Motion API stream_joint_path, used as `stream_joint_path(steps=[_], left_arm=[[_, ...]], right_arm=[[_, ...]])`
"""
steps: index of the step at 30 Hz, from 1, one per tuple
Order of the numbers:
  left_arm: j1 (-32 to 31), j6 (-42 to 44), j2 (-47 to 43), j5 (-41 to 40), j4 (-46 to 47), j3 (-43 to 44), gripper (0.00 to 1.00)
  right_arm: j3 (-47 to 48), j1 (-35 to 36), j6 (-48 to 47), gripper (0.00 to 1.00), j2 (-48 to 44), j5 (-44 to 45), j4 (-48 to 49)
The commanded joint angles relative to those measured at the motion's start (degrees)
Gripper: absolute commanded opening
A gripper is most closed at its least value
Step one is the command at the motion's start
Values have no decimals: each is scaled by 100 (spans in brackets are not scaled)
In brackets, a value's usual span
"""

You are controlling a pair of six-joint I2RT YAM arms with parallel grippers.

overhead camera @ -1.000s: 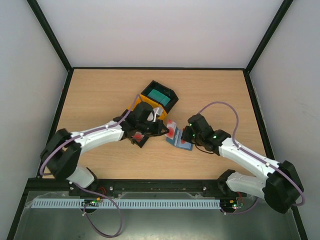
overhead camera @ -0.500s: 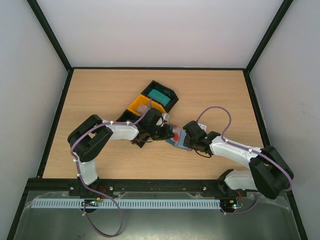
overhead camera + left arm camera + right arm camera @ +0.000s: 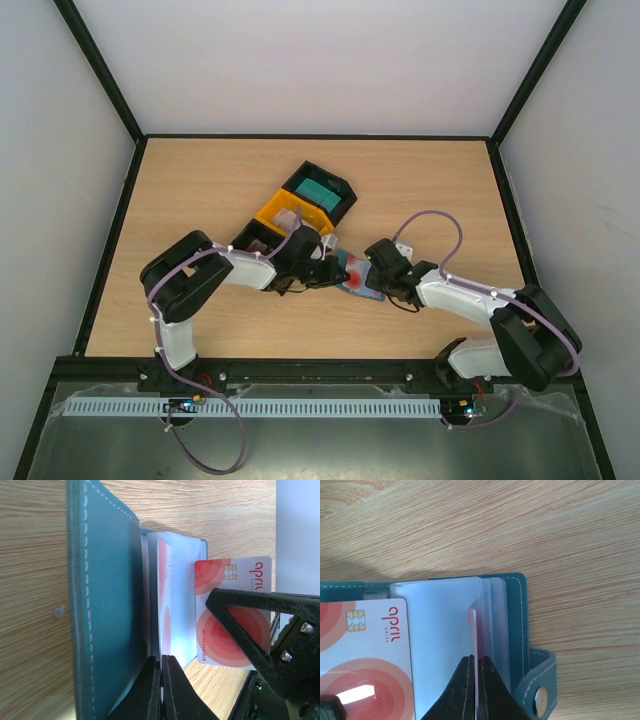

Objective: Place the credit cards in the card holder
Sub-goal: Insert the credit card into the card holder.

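The slate-blue card holder (image 3: 345,283) lies open on the table between both grippers, its snap tab (image 3: 540,692) at one edge. My left gripper (image 3: 161,661) is shut on a thin credit card, seen edge-on, beside the blue cover (image 3: 100,605). My right gripper (image 3: 475,661) is shut on a thin white-and-pink credit card (image 3: 473,627), seen edge-on and standing among the clear sleeves. This card also shows in the left wrist view (image 3: 164,585). The left gripper's credit card (image 3: 235,577) has a chip and red circles.
A yellow tray (image 3: 290,212) and a black tray (image 3: 322,190) with a teal card stack sit just behind the left gripper. Another black tray (image 3: 258,234) lies along the left forearm. Black frame rails edge the table.
The left arm has folded in, its elbow swinging right and toward the back. The right gripper has moved down to the card holder. Both grippers stayed shut.
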Motion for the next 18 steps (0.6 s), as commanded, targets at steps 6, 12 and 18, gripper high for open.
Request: stream_joint_path(steps=[6, 12, 18], left_arm=[[-197, 0, -278, -549, -47, -195, 3], [-229, 66, -318, -872, -362, -61, 2], [-240, 70, -347, -1113, -669, -29, 2]], right_arm=[[6, -49, 105, 2, 214, 280, -812], [0, -49, 95, 2, 288, 218, -783], [-68, -49, 130, 2, 311, 201, -737]])
